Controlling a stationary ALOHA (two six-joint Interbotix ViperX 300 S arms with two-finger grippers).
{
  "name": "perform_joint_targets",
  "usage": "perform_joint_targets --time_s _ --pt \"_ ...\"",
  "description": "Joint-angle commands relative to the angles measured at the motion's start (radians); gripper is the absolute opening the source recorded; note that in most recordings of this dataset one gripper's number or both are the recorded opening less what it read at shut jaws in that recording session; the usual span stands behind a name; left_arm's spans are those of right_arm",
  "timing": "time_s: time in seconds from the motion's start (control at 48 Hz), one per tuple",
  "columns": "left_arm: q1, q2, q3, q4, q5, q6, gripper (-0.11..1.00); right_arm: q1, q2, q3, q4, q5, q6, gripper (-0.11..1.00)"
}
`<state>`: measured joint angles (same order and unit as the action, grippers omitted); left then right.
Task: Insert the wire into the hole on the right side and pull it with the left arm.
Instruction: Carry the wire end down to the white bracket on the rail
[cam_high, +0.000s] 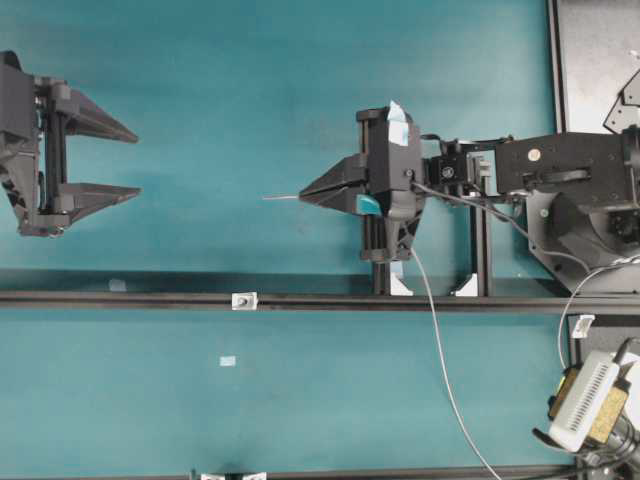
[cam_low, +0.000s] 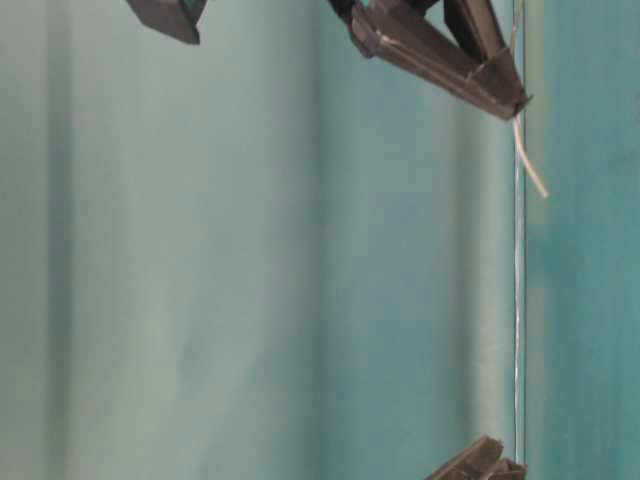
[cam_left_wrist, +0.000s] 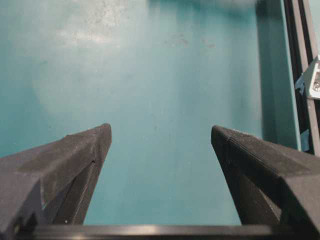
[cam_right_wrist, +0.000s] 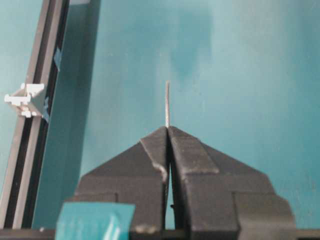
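In the right wrist view the right gripper (cam_right_wrist: 167, 131) fills the bottom of the picture, its two black fingers (cam_right_wrist: 145, 160) pressed together and pinching the wire (cam_right_wrist: 167, 102) at their tips. A short whitish length of the wire sticks straight out past the tips, over the teal table (cam_right_wrist: 240, 75). A patch of teal tape (cam_right_wrist: 92, 220) sits on the gripper body at lower left. Further left a black rail (cam_right_wrist: 35, 110) runs along the table, and a small white fitting (cam_right_wrist: 26, 99) is fixed on it; whether this fitting bears the hole cannot be told.

From overhead, the right gripper (cam_high: 304, 195) points left with the wire (cam_high: 281, 198) jutting from its tip toward the left gripper (cam_high: 137, 163), which sits well apart at the far left. The left gripper's long tapered fingers (cam_high: 100, 120) are spread wide with nothing between them. Lower in this view, a small silvery square fitting (cam_high: 244, 300) sits on the black rail (cam_high: 120, 299)
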<state>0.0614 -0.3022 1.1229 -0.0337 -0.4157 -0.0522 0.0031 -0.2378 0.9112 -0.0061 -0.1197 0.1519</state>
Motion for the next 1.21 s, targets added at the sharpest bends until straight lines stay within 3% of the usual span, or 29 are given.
perform_joint_targets --time_s 0.0,0.396,0.584,0.792,0.959,1.188 --pt "-0.003 0.000 -0.018 0.000 -0.015 -0.003 0.67 -0.002 -0.017 0.009 -0.003 -0.025 0.000 0.02" --pt "-0.071 0.149 -0.006 -0.006 -0.225 -0.008 0.67 0.049 -0.009 0.129 0.014 -0.258 0.002 0.02" --pt "-0.094 0.225 -0.009 -0.008 -0.318 -0.066 0.67 0.091 0.015 0.156 0.072 -0.344 0.002 0.02" --pt "-0.126 0.285 -0.018 -0.008 -0.390 -0.083 0.67 0.144 0.067 0.172 0.140 -0.428 -0.021 0.02" --pt "-0.149 0.310 -0.020 -0.009 -0.434 -0.084 0.67 0.213 0.104 0.175 0.247 -0.492 -0.103 0.02" --pt "-0.181 0.370 -0.028 -0.012 -0.508 -0.092 0.67 0.331 0.126 0.173 0.497 -0.565 -0.278 0.02"
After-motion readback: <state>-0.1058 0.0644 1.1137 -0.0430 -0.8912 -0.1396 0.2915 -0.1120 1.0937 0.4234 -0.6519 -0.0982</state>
